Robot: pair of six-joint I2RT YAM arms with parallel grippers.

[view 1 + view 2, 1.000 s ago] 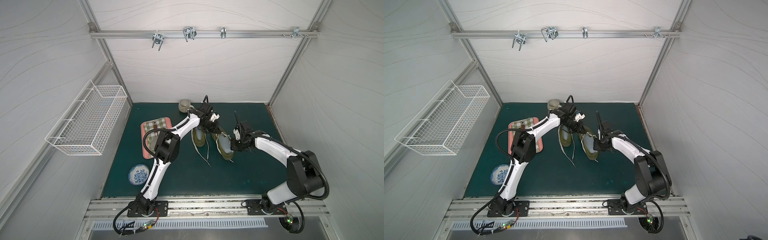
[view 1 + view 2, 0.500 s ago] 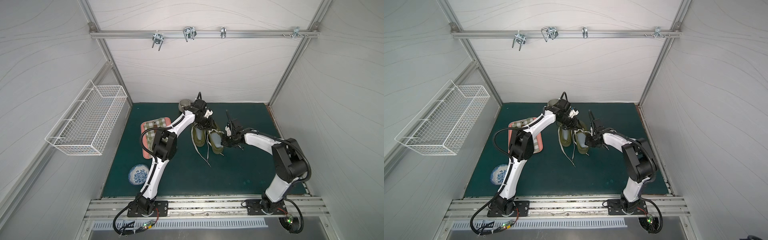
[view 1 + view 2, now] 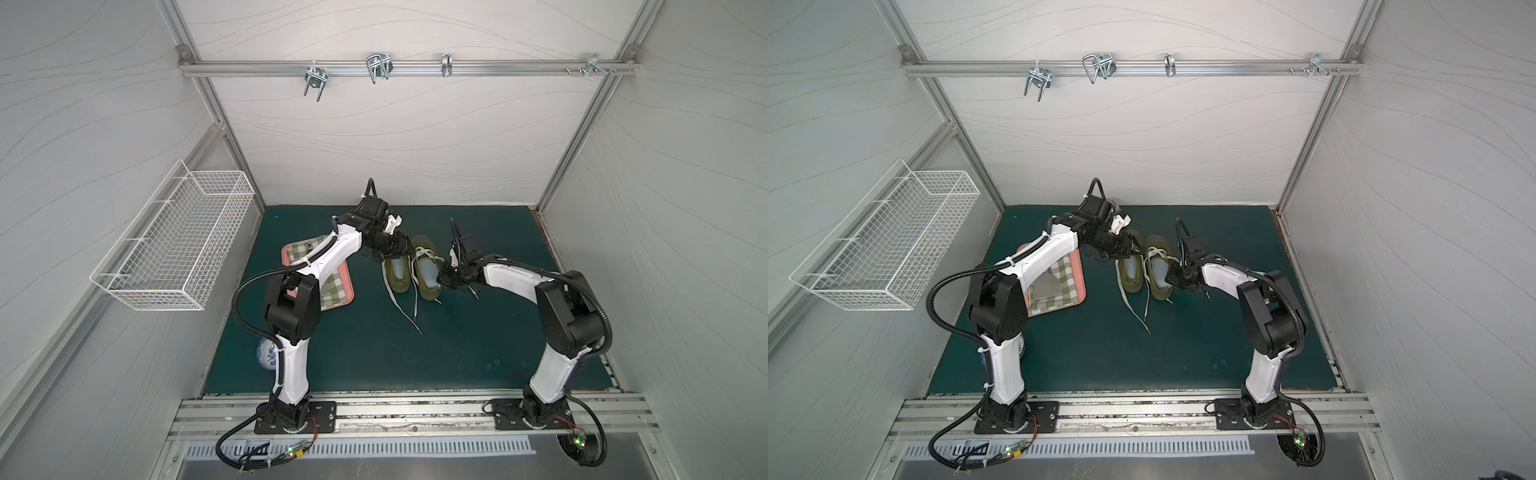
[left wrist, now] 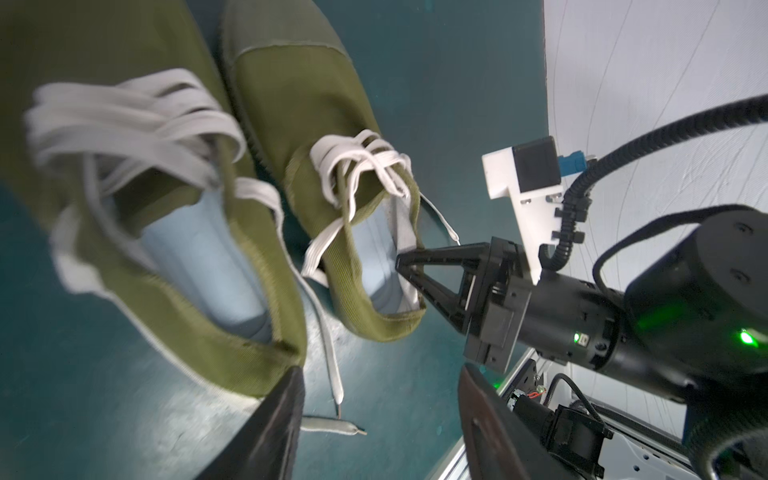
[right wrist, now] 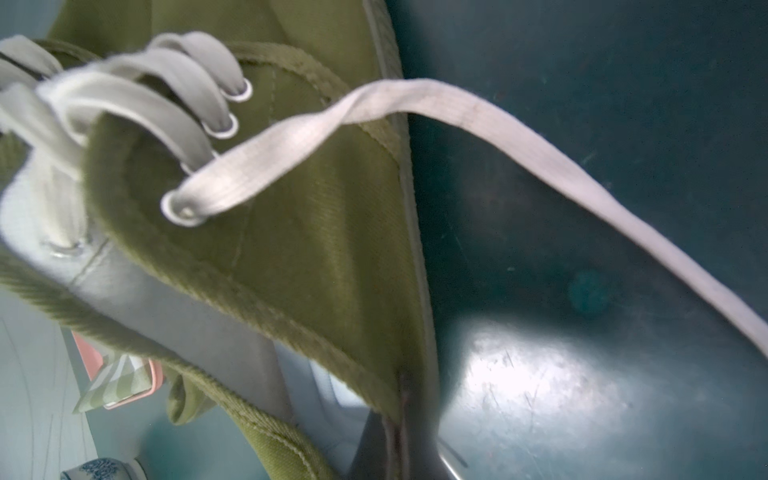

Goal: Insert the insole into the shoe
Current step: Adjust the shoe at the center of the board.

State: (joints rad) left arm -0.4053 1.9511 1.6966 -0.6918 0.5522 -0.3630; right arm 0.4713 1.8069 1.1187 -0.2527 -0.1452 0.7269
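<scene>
Over the last second the left gripper (image 4: pixel 380 370) has let go, and the olive shoe (image 4: pixel 291 95) has slid over to lie just beside its twin (image 4: pixel 124 62). The left fingers now stand well apart, holding nothing, above the twin's front end. The right gripper (image 4: pixel 401 266) is pinched tight on the olive shoe's collar. The light blue insole (image 4: pixel 374 249) lies inside that shoe. Both shoes rest on the dark green mat (image 3: pixel 478 340), white laces (image 3: pixel 409 307) trailing.
</scene>
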